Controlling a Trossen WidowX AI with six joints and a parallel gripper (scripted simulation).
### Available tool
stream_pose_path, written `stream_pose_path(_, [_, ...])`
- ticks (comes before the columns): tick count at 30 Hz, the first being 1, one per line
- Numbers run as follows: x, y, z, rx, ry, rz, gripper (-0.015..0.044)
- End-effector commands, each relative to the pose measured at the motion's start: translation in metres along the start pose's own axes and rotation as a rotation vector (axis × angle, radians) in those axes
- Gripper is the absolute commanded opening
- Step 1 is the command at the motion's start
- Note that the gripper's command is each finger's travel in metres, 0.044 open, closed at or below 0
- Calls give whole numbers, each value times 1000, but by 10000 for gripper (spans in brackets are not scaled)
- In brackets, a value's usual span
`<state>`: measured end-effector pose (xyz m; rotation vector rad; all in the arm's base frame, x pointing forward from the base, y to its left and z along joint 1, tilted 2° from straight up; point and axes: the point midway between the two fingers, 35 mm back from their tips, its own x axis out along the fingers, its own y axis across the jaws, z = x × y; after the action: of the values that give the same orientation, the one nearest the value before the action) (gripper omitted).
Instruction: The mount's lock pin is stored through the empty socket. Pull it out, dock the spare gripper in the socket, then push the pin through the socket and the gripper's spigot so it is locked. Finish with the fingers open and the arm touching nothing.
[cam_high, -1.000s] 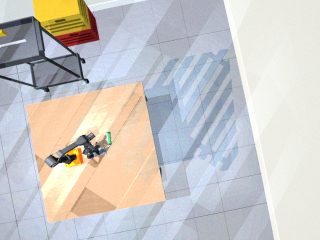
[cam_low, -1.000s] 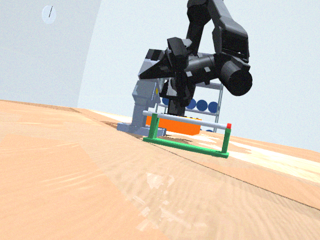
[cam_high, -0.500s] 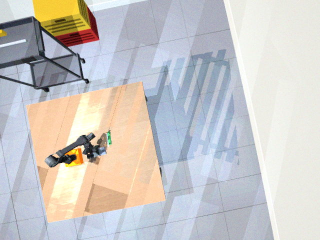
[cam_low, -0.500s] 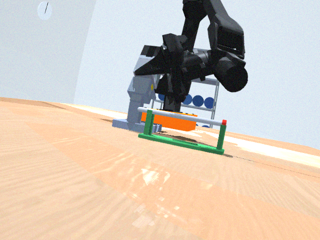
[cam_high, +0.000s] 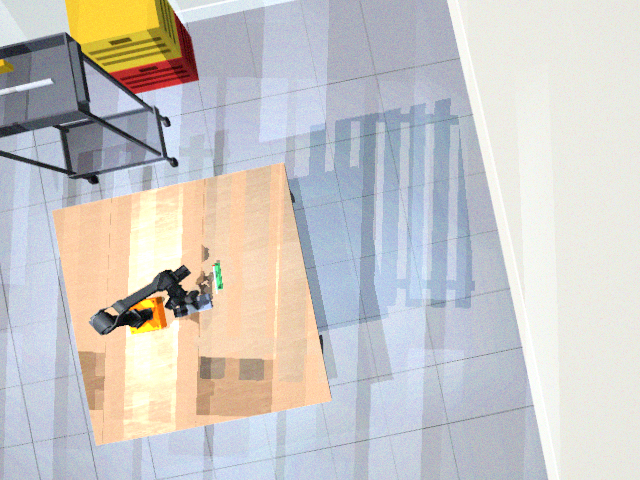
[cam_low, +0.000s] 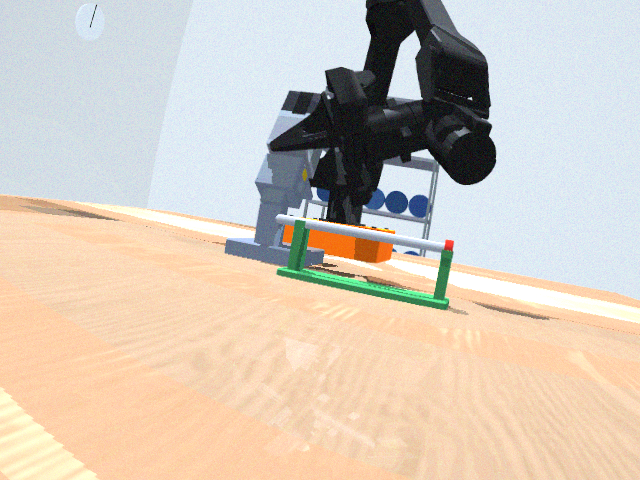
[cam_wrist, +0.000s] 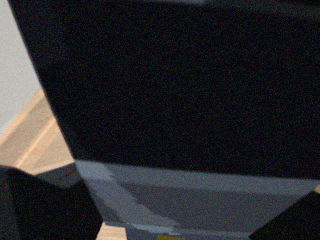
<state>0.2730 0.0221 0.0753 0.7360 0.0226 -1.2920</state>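
The spare gripper (cam_low: 285, 125) (cam_wrist: 175, 197), grey-blue with a black top, stands tilted over the grey-blue mount (cam_low: 242, 247). Its lower end meets the socket head at the top of the mount's post. How deep it sits I cannot tell. My gripper (cam_low: 292, 147) (cam_wrist: 177, 160) is shut on the spare gripper's body, one black finger across the near side and the other mostly hidden. The lock pin (cam_low: 372, 235), a silver rod with a red head, lies level across the two posts of a green rack (cam_low: 361, 289) (cam_high: 219, 276), out of the socket and beside the mount.
An orange block (cam_low: 330, 242) (cam_high: 155, 322) is under the arm's base, behind the mount. The green rack stands close to the mount's base on the wooden table (cam_high: 248, 330). A dark trolley (cam_high: 41, 103) and stacked yellow and red crates (cam_high: 129, 46) stand on the floor away from the table.
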Motion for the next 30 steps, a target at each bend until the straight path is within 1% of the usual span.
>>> stream_pose_path(1, [4, 2, -6, 41, 6, -1, 0])
stream_pose_path(21, [0, 0, 0, 0, 0, 0, 0])
stream_pose_path(30, [0, 0, 0, 0, 0, 0, 236])
